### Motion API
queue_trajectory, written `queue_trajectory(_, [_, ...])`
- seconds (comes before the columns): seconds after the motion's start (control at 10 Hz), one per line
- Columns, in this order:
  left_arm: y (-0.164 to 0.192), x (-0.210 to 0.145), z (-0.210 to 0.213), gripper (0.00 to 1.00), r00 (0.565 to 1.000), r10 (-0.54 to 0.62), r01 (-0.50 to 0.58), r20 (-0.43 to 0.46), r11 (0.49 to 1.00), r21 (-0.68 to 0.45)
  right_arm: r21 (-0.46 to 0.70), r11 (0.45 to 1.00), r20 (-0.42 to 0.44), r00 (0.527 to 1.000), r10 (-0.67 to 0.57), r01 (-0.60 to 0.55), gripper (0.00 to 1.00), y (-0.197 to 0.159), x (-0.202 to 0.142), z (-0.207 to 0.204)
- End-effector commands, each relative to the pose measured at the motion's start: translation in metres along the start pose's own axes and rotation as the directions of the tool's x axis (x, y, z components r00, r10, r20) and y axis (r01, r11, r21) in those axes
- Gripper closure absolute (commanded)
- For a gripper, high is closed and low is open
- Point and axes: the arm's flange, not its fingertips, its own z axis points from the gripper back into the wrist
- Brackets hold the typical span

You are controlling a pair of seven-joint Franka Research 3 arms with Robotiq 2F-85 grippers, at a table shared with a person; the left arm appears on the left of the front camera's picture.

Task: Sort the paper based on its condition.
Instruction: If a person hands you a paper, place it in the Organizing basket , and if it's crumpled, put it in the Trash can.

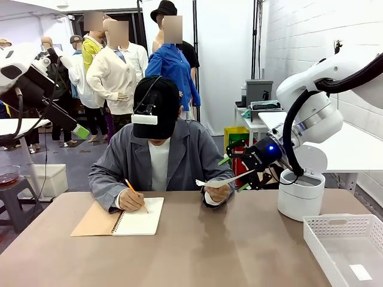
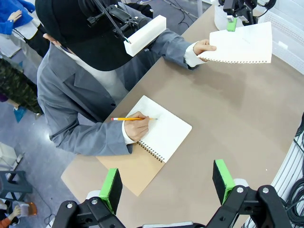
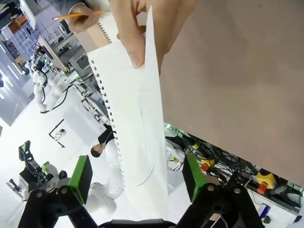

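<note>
A person at the far side holds out a white sheet of paper in one hand, its holed edge showing from above. My right gripper is open, and the paper hangs edge-on between its green pads without touching either. The person's thumb and fingers pinch the sheet's far end. My left gripper is open with nothing in it, high above the table's left side. The person's other hand writes with a pencil.
A spiral notebook with a tan cover lies open in front of the person. A white slotted basket stands at the table's front right. A white round bin stands at the right, behind the basket.
</note>
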Motion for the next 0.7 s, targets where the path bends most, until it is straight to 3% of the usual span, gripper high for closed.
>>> queue_trajectory(0.0, [-0.0005,-0.0003,0.0004,0.0,1.0,0.006,-0.006,-0.002,1.0,-0.011,0.033,0.999,-0.025,0.999,0.028,-0.027,0.22,0.0016,0.0033,0.0017])
queue_trajectory(0.4, [-0.0005,-0.0003,0.0004,0.0,1.0,0.006,-0.006,-0.002,1.0,-0.011,0.038,0.999,-0.031,0.999,0.022,-0.02,0.89,0.0007,0.003,0.002])
queue_trajectory(0.5, [-0.0005,-0.0003,0.0004,0.0,1.0,0.006,-0.006,-0.002,1.0,-0.011,0.038,0.999,-0.032,0.999,0.019,-0.018,1.0,0.0004,0.0027,0.002])
queue_trajectory(0.6, [-0.0005,-0.0003,0.0004,0.0,1.0,0.006,-0.006,-0.002,1.0,-0.011,0.038,0.999,-0.033,0.999,0.017,-0.015,1.0,0.0001,0.0027,0.0019])
